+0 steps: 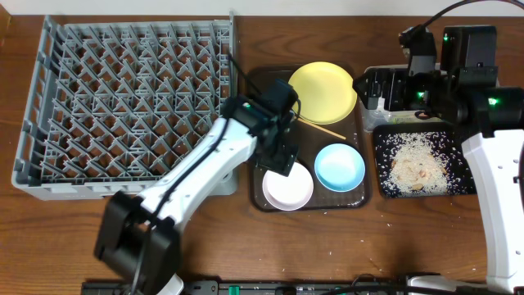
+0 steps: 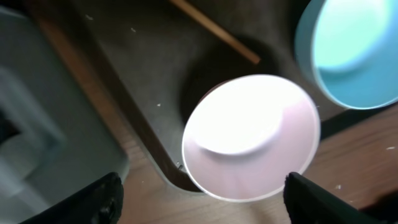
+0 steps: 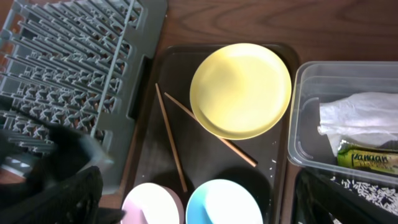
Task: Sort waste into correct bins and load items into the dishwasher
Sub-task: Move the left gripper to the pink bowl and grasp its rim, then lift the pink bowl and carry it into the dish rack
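The white bowl [image 1: 287, 187] stands at the front left of the brown serving tray [image 1: 260, 82], next to the light-blue bowl [image 1: 339, 166]. My left gripper [image 1: 278, 160] hangs open just over the white bowl's far rim. In the left wrist view the white bowl [image 2: 252, 137] fills the space ahead of the open gripper [image 2: 202, 205], untouched. The yellow plate [image 1: 322, 90] and chopsticks [image 1: 321, 129] lie further back. My right gripper [image 1: 366, 88] is open and empty over the clear tub [image 3: 305, 124], which holds white crumpled waste [image 3: 360, 118] and a wrapper [image 3: 367, 158]. Rice covers the black tray [image 1: 417, 164].
The grey dish rack [image 1: 123, 98] takes up the left of the table, its wall close beside the serving tray. In the right wrist view the left arm [image 3: 50, 155] shows blurred by the rack. A few crumbs lie on the wood at the front.
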{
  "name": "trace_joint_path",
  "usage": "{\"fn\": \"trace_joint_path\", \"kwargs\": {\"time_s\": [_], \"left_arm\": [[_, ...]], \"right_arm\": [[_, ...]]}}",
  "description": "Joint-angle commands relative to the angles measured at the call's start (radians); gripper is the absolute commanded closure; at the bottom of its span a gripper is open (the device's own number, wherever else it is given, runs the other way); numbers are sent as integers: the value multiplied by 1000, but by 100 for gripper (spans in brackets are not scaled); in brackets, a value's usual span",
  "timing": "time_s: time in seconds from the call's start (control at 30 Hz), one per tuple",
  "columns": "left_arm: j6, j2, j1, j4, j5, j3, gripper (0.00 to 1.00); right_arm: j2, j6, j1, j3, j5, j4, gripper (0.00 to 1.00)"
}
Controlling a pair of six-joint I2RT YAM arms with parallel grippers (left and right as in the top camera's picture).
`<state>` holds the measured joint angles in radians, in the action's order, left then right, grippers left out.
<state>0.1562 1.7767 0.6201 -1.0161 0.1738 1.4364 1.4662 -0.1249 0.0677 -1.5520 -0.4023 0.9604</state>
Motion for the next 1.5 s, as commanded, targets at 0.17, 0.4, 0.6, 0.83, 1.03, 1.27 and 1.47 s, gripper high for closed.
{"fn": "trace_joint_path", "kwargs": {"time_s": [0.17,0.4,0.6,0.83,1.03,1.27,1.47], "left_arm": [[-33,150,7,-3,-2,-9,23],[-32,227,7,-3,-2,-9,44],[-32,228,7,-2,-2,-8,79],[-24,224,6,1,-2,-2,92],[-7,159,3,0,-2,15,92],[6,-8,-10,7,-19,15,92],[41,-122,-9,8,-143,15,92]], "right_arm": [[21,0,1,2,10,21,4],[38,0,1,2,40,24,1],[38,-1,1,2,66,20,1],[38,-1,1,2,66,24,1],[38,-1,1,2,66,24,1],[38,-1,1,2,66,24,1],[38,-1,1,2,66,24,1]]}}
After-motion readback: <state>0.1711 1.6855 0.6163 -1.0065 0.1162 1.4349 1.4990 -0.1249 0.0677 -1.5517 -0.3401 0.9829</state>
